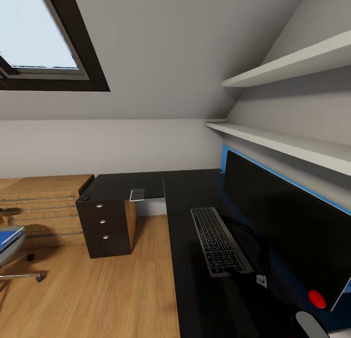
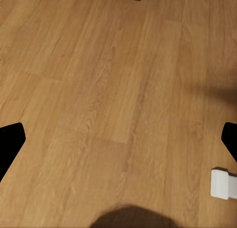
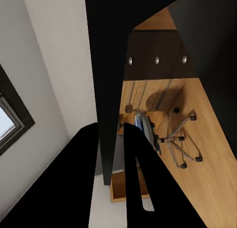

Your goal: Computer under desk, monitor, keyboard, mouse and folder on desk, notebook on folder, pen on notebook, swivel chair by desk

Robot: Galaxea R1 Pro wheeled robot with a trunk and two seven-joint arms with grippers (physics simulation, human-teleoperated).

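Note:
The black L-shaped desk (image 1: 195, 191) runs along the right wall. On it stands the wide black monitor (image 1: 282, 221) with a red dot at its near lower corner, and the dark grey keyboard (image 1: 219, 240) lies just in front of it. A small thin grey rectangle (image 1: 138, 194), perhaps the notebook, lies at the desk's inner corner. The swivel chair (image 1: 14, 252) stands at far left with the blue folder (image 1: 9, 238) on its seat. My right gripper (image 3: 111, 127) has its fingers drawn close together above the desk edge. My left gripper (image 2: 123, 134) hangs open over bare floor. A small black object, perhaps the mouse, lies at the desk's far left corner; the pen is out of view.
The desk's drawer unit (image 1: 105, 226) with round knobs stands beside a light wooden chest (image 1: 44, 206). Two white shelves (image 1: 287, 143) jut from the sloped wall above the monitor. Wooden floor (image 1: 97, 289) lies between chair and desk. A grey part of my right arm (image 1: 312, 323) shows at the lower right.

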